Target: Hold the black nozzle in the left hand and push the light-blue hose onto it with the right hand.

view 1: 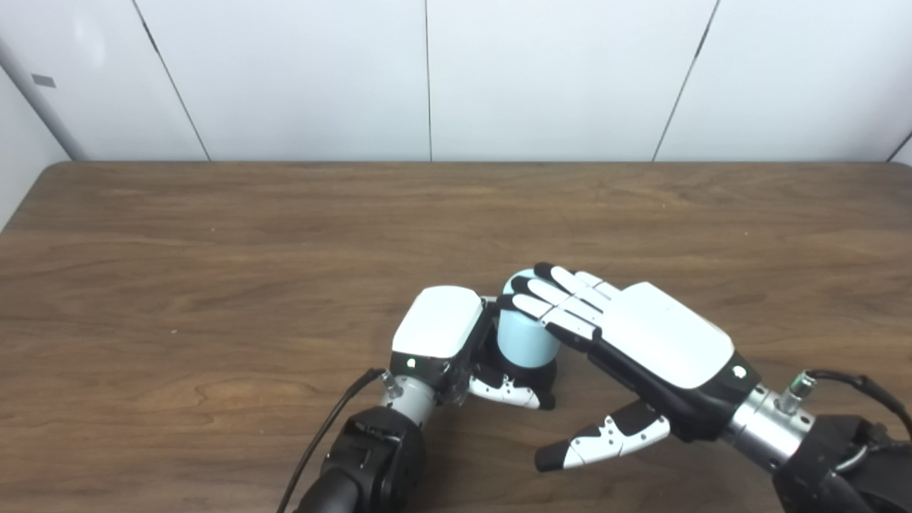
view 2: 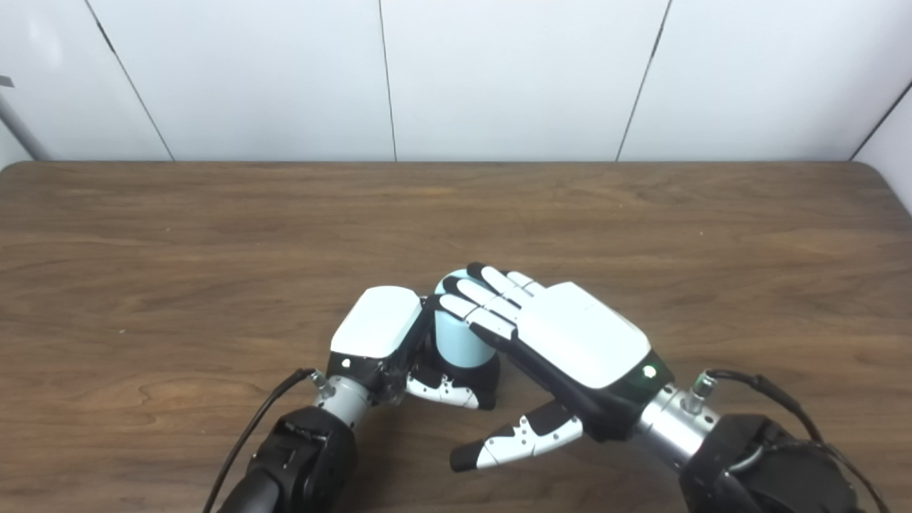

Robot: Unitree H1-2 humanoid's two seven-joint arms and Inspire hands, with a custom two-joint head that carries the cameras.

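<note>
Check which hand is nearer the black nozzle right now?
Left. The left hand wraps the black nozzle at its base. The right hand lies flat, fingers on top of the light-blue hose above the nozzle, thumb apart.

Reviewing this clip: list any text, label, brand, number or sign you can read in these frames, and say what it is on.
None can be read.
Left robot hand and right robot hand: plain white and black shells, no lettering visible; only a small light on each wrist.
Light-blue hose and black nozzle: no markings visible.
Table: bare wood grain.
Wall: a small grey tag, with nothing on it readable.
</note>
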